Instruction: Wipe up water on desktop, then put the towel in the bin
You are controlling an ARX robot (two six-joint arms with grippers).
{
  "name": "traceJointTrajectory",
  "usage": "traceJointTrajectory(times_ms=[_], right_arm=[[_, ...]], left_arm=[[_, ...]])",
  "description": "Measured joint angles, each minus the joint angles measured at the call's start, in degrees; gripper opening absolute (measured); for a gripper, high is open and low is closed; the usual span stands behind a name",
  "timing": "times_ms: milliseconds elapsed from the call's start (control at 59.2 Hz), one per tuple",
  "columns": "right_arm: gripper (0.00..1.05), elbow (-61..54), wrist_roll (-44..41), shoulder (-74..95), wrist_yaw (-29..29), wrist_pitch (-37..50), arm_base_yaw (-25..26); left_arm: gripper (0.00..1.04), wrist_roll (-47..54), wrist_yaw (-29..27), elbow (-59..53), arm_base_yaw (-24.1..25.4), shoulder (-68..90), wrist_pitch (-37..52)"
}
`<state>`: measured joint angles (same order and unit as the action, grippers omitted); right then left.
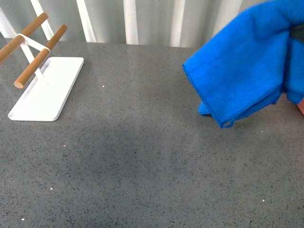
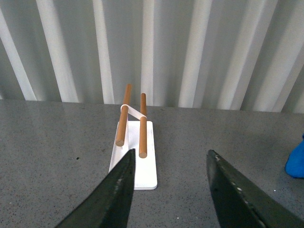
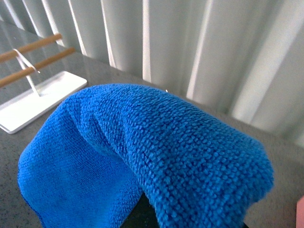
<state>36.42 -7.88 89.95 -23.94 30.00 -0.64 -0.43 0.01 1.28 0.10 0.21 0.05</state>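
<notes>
Hovering spread and empty before the white tray [image 1: 47, 90], the left gripper [image 2: 171, 153] is idling, while on the right the towel [image 1: 242, 66] is hanging above the desktop [image 1: 142, 156], hiding the right gripper's state, probably about to be laid on the desktop.

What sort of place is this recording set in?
Probably a staged test bench, not a home: a speckled grey desktop, a plain white pleated backdrop behind it, and a white rack with wooden rods and a blue towel as props.
</notes>
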Motion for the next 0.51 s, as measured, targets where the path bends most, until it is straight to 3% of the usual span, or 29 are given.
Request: traceJointTrajectory(times_ms=[152, 270, 507], right_arm=[[0.03, 6.7, 0.5, 11.5, 5.3, -12.8, -0.2], [0.03, 10.7, 0.1, 18.9, 8.9, -17.2, -0.5], [0.03, 16.6, -0.3, 29.2, 12.0, -20.0, -0.8]], left_arm=[[0.80, 0.0, 0.0, 0.0, 0.0, 0.0, 0.0], [0.99, 0.0, 0.0, 0.0, 0.0, 0.0, 0.0], [0.98, 0.1, 0.0, 0.0, 0.0, 0.0, 0.0]])
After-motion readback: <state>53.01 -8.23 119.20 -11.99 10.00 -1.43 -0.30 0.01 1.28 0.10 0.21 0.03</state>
